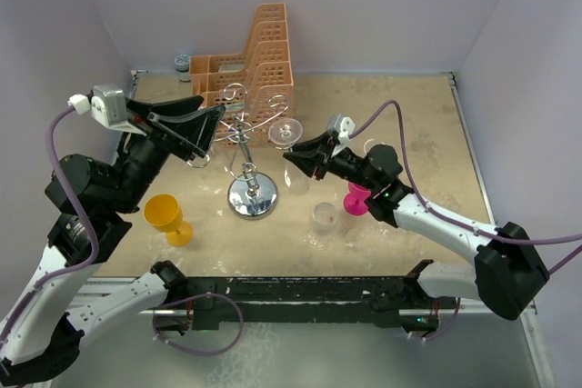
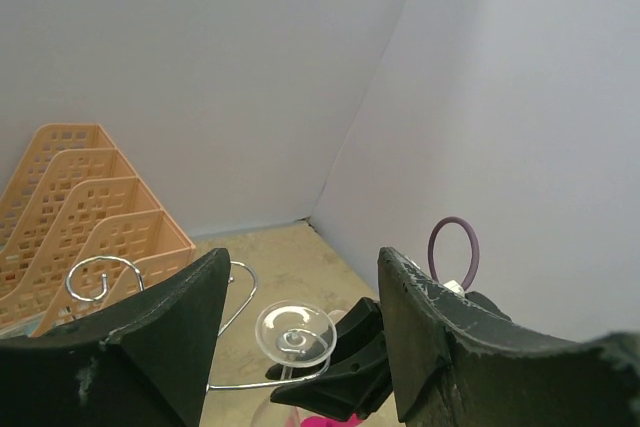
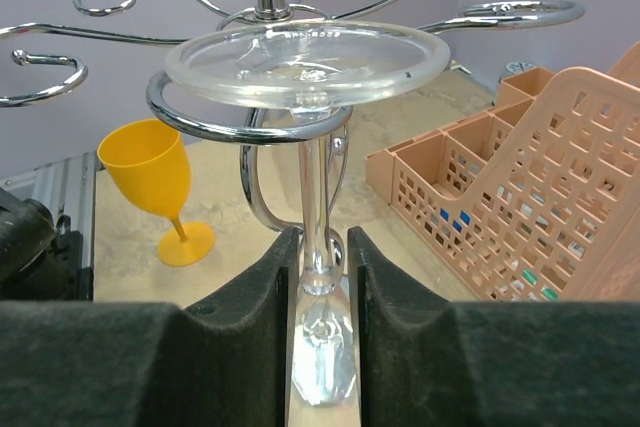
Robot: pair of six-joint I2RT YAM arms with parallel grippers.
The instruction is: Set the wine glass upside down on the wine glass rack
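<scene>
- On a scroll arm of the wine glass rack (image 3: 196, 113), the wine glass (image 3: 318, 197) hangs inverted by its foot.
- Right gripper (image 3: 320, 247) hugs the stem; whether it pinches, I cannot tell.
- Left gripper (image 2: 300, 267) gapes empty nearby.
- Likely step: release. Next, spread and back straight out.

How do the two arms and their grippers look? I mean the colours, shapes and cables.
The left arm and the right arm have white links with black joints. The left gripper and the right gripper each have two broad, wedge-shaped matte black fingers with scuffed edges. Each wrist has a purple cable, left and right, and a pale grey camera box.
</scene>
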